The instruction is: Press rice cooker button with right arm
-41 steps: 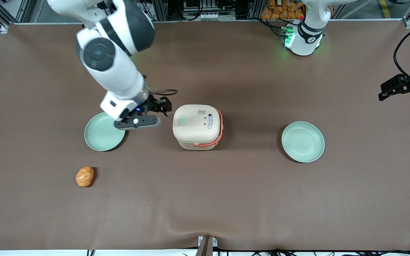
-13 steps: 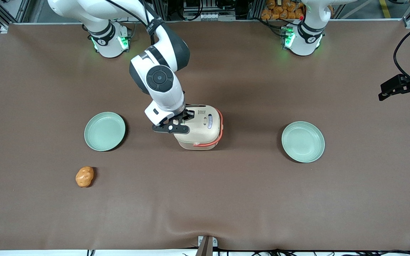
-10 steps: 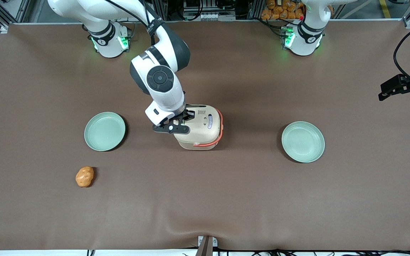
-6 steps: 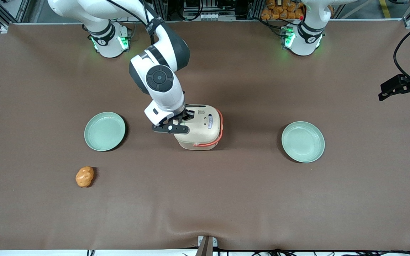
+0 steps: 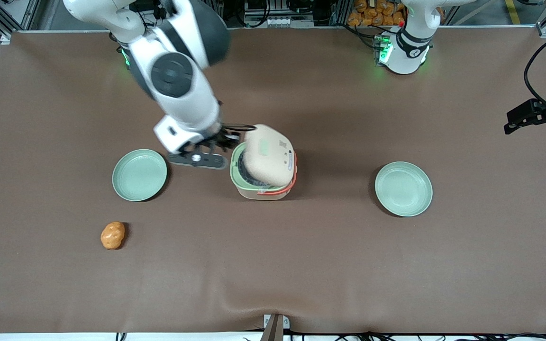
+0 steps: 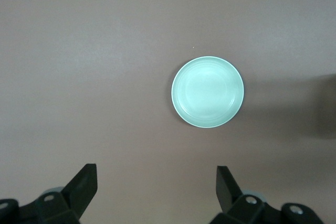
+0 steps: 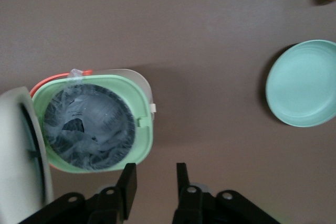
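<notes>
From the front, the rice cooker stood near the middle of the brown desk, its cream lid swung up and tilted, the pale green rim and dark pot showing beneath; the pale green button sat on the raised lid; the coral handle lay around the body's side; the right arm reached down beside the cooker, its tool raised just beside the open rim, between the cooker and a mint plate; a second plate lay toward the parked arm's end of the desk; an orange lump lay nearer the camera than the first plate.

From the left wrist, only one mint plate lay on the bare brown desk.

From the right wrist, the tool had its two black fingers apart with bare desk between them, gripping nothing; the open cooker showed its green rim and silvery-dark pot; the lid stood up at its side; a plate lay well apart.
</notes>
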Motion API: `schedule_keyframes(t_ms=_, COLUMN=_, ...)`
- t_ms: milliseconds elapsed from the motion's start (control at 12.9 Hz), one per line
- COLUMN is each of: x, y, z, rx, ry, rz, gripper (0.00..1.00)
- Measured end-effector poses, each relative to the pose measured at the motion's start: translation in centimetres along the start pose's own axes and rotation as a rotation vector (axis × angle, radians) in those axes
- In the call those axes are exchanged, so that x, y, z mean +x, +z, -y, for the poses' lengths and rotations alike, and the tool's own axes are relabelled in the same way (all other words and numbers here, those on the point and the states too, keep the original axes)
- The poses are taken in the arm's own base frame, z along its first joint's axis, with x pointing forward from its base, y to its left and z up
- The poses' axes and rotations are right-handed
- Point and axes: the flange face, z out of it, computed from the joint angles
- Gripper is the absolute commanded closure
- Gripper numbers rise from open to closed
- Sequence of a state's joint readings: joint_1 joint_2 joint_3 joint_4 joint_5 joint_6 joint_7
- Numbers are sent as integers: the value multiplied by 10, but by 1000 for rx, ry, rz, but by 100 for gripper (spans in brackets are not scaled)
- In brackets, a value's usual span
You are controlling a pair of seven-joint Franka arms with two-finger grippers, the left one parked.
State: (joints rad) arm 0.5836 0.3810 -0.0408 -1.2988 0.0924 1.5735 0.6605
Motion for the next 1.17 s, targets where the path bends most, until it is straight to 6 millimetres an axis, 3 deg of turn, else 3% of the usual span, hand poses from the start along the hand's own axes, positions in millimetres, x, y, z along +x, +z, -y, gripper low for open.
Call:
schedule_keyframes(t_ms=311, x=12, y=-81, z=-98, rx=35, ry=-85, rz=-5, gripper=0)
schedule_keyframes(t_ms=544, x=10, y=-119, z=-169, rx=20, ry=-125, rz=-12, gripper=0)
schedule_keyframes(t_ms=932, x=14, y=-158, z=-287, rx=17, ry=-182, rz=-61, gripper=0)
schedule_keyframes(t_ms=1165, x=11, y=-153, z=-325, rx=26, ry=-164, rz=-69, gripper=0)
